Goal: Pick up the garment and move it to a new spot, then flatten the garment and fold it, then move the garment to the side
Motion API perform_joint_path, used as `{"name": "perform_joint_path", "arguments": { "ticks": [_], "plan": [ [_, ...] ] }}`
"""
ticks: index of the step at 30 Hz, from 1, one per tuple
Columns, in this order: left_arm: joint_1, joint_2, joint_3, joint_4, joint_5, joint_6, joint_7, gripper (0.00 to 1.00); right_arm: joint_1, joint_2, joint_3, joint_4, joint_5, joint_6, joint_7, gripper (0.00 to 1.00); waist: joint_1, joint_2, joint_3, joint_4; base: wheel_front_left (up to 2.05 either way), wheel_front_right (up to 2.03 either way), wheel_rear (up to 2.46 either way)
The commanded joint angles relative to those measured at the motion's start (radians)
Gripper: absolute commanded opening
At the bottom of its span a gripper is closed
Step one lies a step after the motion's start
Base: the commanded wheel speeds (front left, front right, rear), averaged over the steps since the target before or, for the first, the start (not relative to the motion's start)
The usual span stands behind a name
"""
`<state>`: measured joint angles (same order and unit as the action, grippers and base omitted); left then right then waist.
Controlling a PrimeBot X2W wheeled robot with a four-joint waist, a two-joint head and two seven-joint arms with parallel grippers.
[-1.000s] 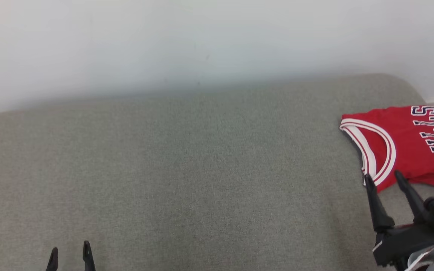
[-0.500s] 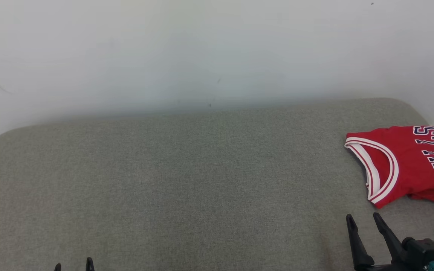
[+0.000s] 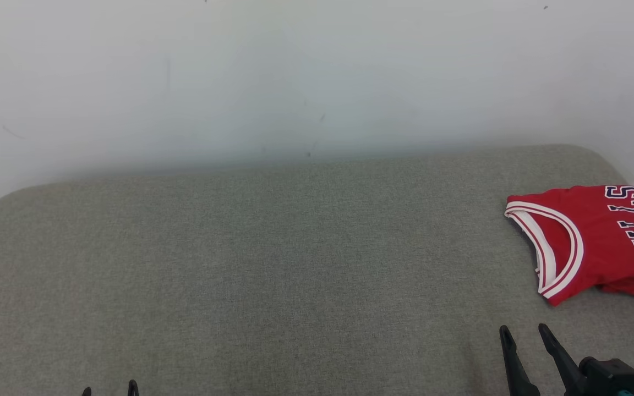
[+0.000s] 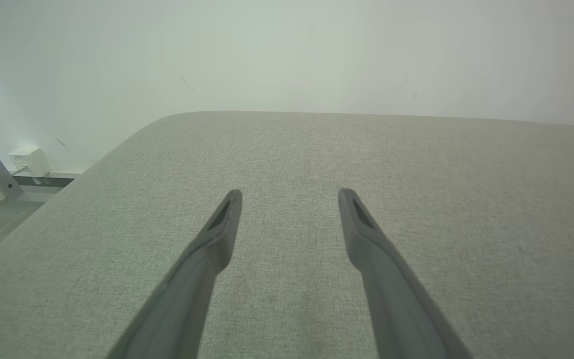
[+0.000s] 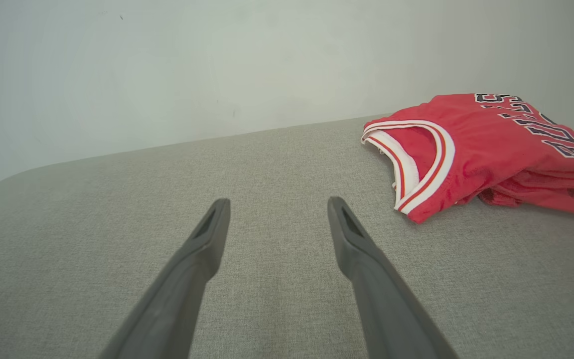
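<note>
Slim, dark, tapered gripper fingers (image 5: 366,279)

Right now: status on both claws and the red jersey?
Left claw open, empty, above grey fabric surface. Right claw open, empty, apart from red white-trimmed sleeveless jersey, folded at surface's right end. Bare fabric between them.

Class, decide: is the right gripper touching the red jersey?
Apart. In the head view, bare grey cushion separates the right gripper from the red jersey.
</note>
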<state>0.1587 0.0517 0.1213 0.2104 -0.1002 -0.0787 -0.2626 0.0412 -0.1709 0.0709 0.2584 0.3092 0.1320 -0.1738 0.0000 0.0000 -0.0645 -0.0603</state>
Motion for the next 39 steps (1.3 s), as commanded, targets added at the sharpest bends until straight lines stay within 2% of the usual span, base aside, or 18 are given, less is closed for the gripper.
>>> {"name": "perform_joint_path", "arguments": {
  "ticks": [1, 25, 26, 31, 39],
  "plan": [
    [-0.007, 0.000, 0.005, 0.002, 0.005, 0.000, -0.002, 1.00, 0.010, 0.004, -0.002, 0.003, 0.007, -0.003, -0.004, 1.00, 0.0000, 0.0000, 0.000, -0.001, 0.00, 0.00, 0.00],
    [-0.016, -0.002, 0.016, 0.011, 0.003, -0.014, -0.002, 1.00, 0.007, 0.023, -0.005, 0.022, 0.007, -0.003, -0.009, 1.00, 0.0000, 0.0000, 0.007, -0.005, 0.00, 0.00, 0.00],
    [-0.008, -0.001, 0.014, 0.011, 0.002, -0.011, 0.000, 0.00, 0.003, 0.020, -0.005, 0.024, 0.005, 0.000, -0.004, 0.00, 0.0000, 0.0000, 0.007, -0.005, 0.00, 0.00, 0.00],
    [0.001, -0.006, 0.014, 0.047, -0.006, -0.010, 0.006, 0.00, 0.015, 0.028, -0.003, 0.057, 0.012, 0.000, 0.000, 0.00, 0.0000, 0.0000, 0.007, -0.005, 0.00, 0.00, 0.00],
    [-0.037, -0.005, 0.020, 0.054, -0.171, -0.015, 0.055, 0.00, -0.006, 0.038, -0.025, 0.049, 0.154, 0.000, 0.034, 0.00, 0.0000, 0.0000, 0.011, -0.001, 0.00, 0.00, 0.00]
  ]
}}
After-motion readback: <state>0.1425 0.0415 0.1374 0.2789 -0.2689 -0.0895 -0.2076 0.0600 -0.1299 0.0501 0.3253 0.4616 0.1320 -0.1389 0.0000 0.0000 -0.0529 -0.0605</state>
